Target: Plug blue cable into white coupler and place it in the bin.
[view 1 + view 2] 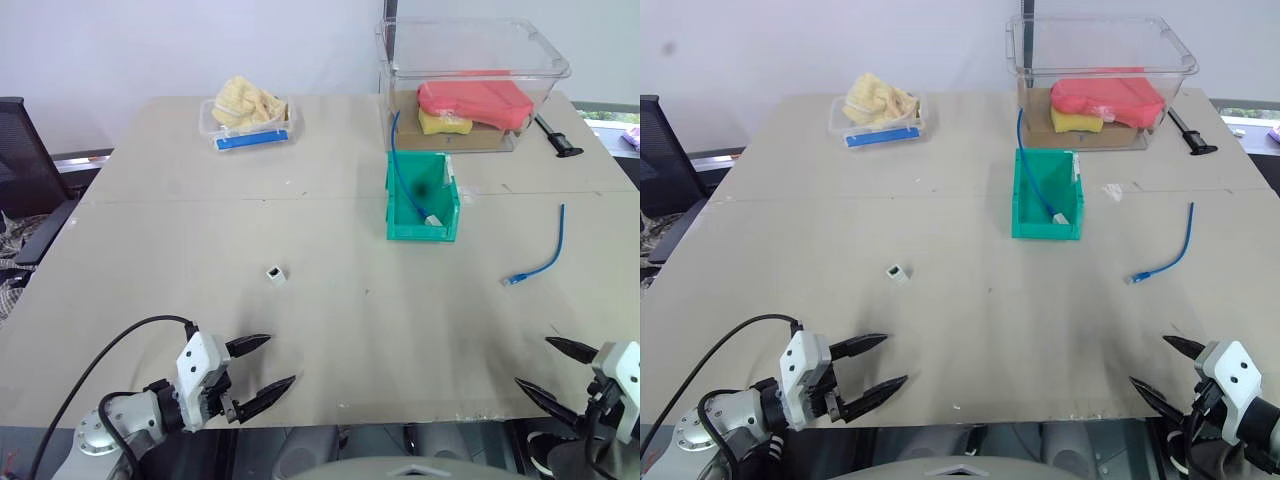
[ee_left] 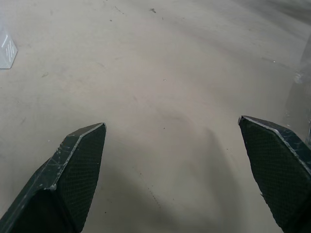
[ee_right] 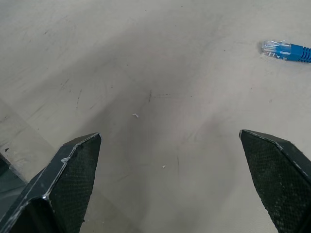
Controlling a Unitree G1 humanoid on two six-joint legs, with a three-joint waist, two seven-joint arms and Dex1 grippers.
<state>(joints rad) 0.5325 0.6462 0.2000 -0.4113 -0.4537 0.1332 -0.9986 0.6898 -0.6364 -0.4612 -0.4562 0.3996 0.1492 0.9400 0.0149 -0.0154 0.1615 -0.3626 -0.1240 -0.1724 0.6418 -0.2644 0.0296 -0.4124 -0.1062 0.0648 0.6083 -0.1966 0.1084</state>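
The blue cable (image 1: pixel 540 255) lies loose on the right of the table, its clear plug (image 3: pixel 286 49) pointing mostly left, toward the middle of the table. On the table's left-middle stands the tiny white coupler (image 1: pixel 275 274), apart from everything. The green bin (image 1: pixel 422 231) sits at centre-back with a second blue cord (image 1: pixel 405 180) draped into it. My left gripper (image 1: pixel 280 360) hovers open at the near edge, short of the coupler, and holds nothing. Over the near right edge my right gripper (image 1: pixel 533 361) is open too, with nothing between its fingers, short of the cable's plug.
A large clear tub (image 1: pixel 470 75) with red and yellow items stands behind the bin. A small clear tray (image 1: pixel 248 125) with a blue strip is at the back left. A black tool (image 1: pixel 560 140) lies at the back right, and a chair (image 1: pixel 25 170) stands left of the table.
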